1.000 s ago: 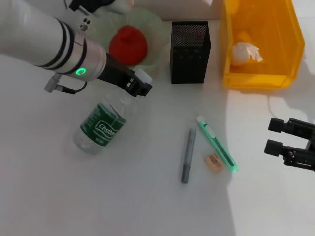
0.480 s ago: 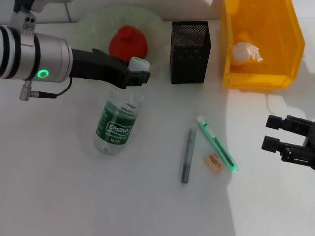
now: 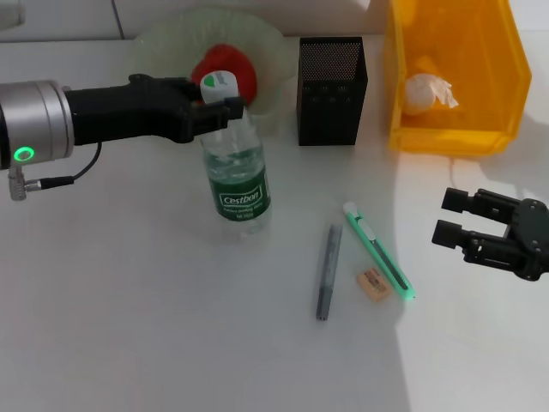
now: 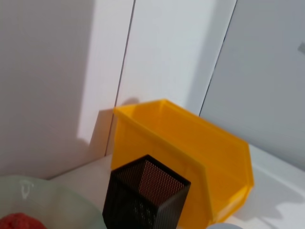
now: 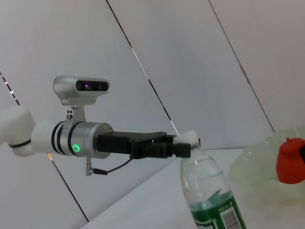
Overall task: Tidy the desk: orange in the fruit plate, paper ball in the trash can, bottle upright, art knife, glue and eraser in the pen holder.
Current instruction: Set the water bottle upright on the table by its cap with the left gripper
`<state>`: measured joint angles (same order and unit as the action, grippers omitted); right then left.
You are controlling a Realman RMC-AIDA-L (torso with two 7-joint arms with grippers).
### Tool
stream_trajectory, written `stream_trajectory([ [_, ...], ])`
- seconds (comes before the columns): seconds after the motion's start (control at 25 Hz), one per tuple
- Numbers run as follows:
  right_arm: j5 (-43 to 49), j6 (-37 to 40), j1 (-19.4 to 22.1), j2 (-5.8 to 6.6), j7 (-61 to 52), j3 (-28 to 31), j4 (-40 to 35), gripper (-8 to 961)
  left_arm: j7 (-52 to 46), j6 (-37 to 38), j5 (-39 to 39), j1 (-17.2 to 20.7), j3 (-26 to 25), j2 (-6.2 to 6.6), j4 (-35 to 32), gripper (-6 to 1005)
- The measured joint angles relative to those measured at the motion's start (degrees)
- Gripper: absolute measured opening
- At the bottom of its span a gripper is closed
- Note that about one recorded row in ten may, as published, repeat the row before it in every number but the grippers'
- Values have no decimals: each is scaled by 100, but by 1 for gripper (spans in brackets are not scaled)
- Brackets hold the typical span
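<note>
Water bottle (image 3: 236,176) raised from lying to near upright on counter (image 3: 129,326) beside fruit plate (image 3: 163,39), cap clenched by left tool (image 3: 225,107); upright step judged nearly complete; right tool (image 3: 455,219) spread, idle.

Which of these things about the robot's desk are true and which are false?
1. The left end effector grips the bottle at its cap. True.
2. The paper ball lies on the desk. False: it sits inside the yellow bin.
3. The eraser is in the pen holder. False: it lies on the desk beside the green art knife.
4. The right end effector holds nothing. True.
5. The orange sits in the plate. True.
</note>
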<state>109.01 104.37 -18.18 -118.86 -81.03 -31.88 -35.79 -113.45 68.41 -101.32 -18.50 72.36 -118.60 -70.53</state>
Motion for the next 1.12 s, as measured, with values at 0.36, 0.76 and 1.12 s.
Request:
stream_trajectory([
  [0.36,6,-143,-241,-11,57,6,480,769,2826,515,2481,-129,-582,0,2415,441],
  [0.76,-15,-264,-446,-26,71,-3,831,769,6446,1204,4116,-366,-550,-39,4449,440],
  [1.12,-21,-321,-525,-25,77,27,1020,769,7999,1334,4750,-647,-554,-59,5433,441],
])
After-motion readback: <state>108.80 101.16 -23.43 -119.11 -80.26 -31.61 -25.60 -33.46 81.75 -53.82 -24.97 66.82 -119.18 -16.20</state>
